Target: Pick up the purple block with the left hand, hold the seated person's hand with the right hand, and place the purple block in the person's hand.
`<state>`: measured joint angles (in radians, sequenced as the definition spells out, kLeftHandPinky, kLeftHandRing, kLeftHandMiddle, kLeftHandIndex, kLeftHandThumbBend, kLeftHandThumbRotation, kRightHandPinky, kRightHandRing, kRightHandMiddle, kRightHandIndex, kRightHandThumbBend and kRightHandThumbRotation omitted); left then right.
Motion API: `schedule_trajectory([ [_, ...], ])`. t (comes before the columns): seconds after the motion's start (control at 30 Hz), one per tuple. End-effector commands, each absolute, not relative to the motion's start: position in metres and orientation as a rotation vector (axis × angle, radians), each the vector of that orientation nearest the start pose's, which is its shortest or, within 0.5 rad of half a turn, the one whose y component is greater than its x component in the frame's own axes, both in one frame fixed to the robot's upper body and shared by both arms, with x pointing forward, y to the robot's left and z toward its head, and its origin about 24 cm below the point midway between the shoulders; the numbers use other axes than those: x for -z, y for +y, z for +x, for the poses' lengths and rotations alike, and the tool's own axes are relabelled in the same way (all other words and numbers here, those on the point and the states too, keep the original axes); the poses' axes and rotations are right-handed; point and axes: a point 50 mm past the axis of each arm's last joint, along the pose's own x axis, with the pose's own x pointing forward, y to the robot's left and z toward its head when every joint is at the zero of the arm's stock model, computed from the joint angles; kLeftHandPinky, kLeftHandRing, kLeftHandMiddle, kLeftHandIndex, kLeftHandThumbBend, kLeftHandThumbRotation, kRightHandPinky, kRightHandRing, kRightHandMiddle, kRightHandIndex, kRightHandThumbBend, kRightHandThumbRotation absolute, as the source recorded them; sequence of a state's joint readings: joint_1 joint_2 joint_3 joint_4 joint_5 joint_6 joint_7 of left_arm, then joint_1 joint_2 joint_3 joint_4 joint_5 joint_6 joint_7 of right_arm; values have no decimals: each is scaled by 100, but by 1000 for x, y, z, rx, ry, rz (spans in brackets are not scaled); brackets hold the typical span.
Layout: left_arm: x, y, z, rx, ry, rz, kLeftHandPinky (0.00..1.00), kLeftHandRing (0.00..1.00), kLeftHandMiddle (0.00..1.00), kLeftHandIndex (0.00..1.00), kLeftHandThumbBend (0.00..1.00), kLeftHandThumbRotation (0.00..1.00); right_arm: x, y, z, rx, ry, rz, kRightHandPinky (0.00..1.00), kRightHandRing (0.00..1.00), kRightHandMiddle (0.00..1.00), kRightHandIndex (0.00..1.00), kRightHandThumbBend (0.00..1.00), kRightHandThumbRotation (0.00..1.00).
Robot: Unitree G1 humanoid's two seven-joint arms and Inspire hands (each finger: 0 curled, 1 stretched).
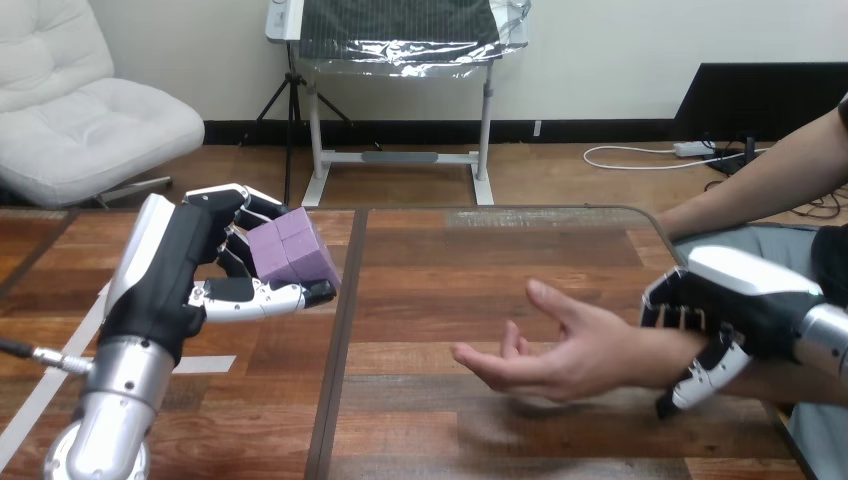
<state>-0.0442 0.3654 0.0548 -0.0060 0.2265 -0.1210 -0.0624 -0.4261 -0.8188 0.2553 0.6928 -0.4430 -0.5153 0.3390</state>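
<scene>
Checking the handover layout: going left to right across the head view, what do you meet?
Black-and-white left hand, purple block it grips, person's open palm-up hand, black-and-white right hand at the person's wrist.

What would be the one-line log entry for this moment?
left hand: shut on purple block, raised; right hand: curled round person's wrist; person's hand: open, palm up, empty; block not yet placed

- purple block (292,252): plain purple
- left hand (190,270): black, white shells
- right hand (730,300): black, white shells
- left forearm (112,400): silver
- table (450,400): reddish-brown wood grain, dark seams
</scene>
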Motion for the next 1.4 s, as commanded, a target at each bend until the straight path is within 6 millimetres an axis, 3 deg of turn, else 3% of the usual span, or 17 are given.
schedule_trajectory([
  [0.0,-102,210,281,60,-259,595,27,33,40,45,60,0,-69,-278,303,-563,131,-1226,29,35,43,49,88,0],
  [0.97,-93,199,315,111,-217,605,29,35,41,45,63,0,-92,-260,310,-567,16,-1200,33,38,45,49,90,4],
  [1.37,-92,185,328,144,-218,593,29,35,41,46,63,0,-94,-253,310,-576,-2,-1195,35,40,46,49,89,7],
])
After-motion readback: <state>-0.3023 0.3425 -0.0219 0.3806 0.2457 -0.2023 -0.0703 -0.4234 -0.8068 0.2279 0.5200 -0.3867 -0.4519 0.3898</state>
